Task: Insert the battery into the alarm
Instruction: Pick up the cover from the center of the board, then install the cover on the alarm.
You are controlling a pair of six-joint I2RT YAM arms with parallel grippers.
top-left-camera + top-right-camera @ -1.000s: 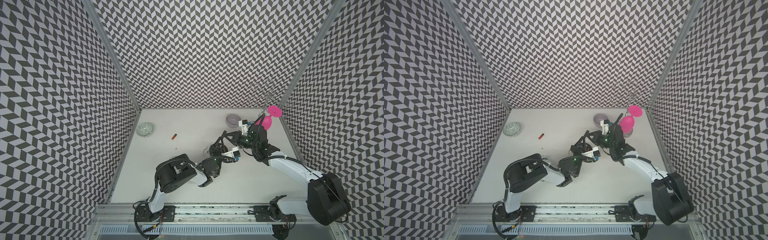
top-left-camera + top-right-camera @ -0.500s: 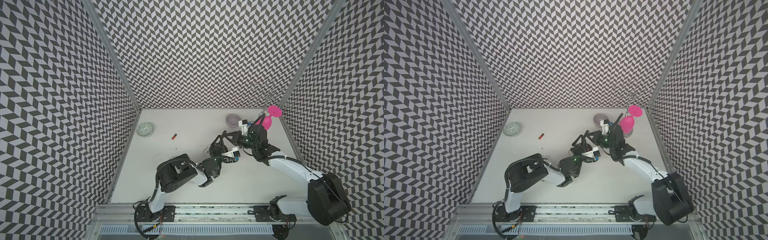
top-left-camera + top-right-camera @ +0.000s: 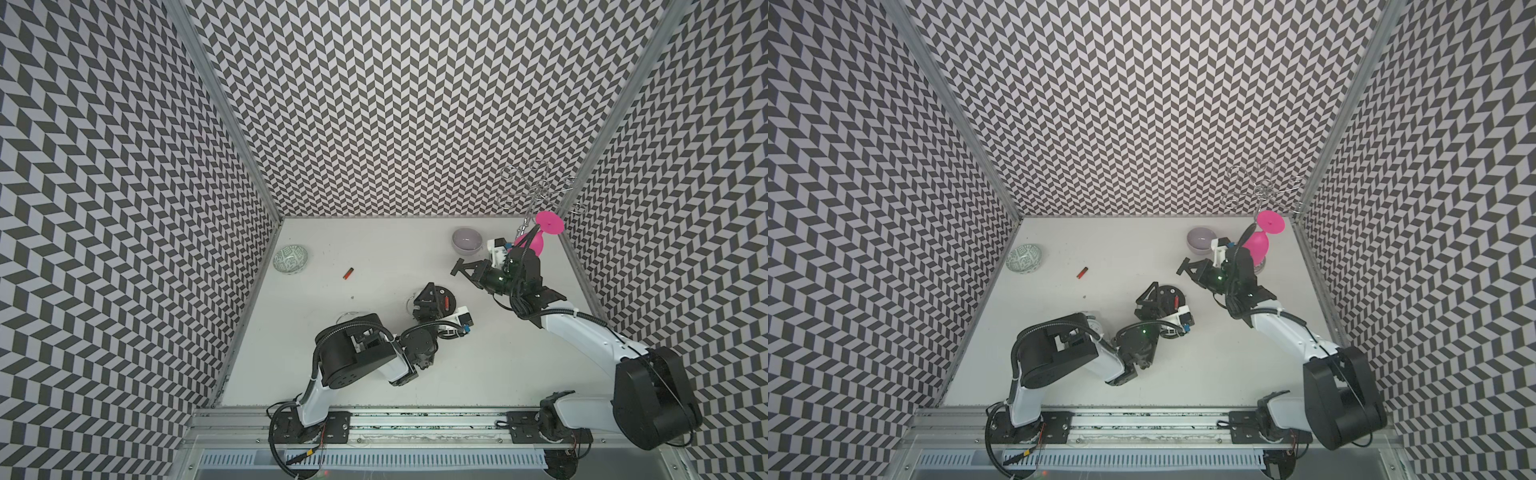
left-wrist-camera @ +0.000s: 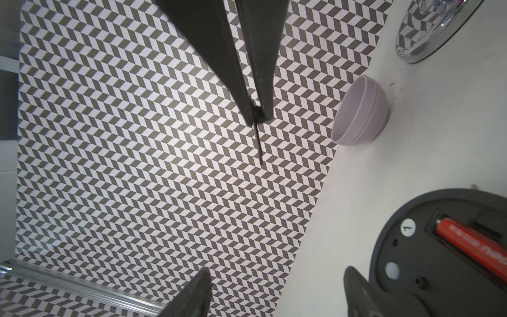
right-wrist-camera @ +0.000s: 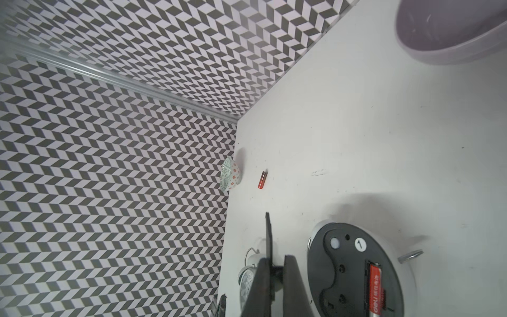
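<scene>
The alarm lies face down near the desk's centre, a red battery seated in its open bay. The left gripper, fingers released, hangs at its edge. The right gripper, toward the right rear corner, is clenched on a thin black plate.

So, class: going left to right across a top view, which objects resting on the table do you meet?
patterned bowl → loose red battery → alarm → lilac bowl → pink glass
</scene>
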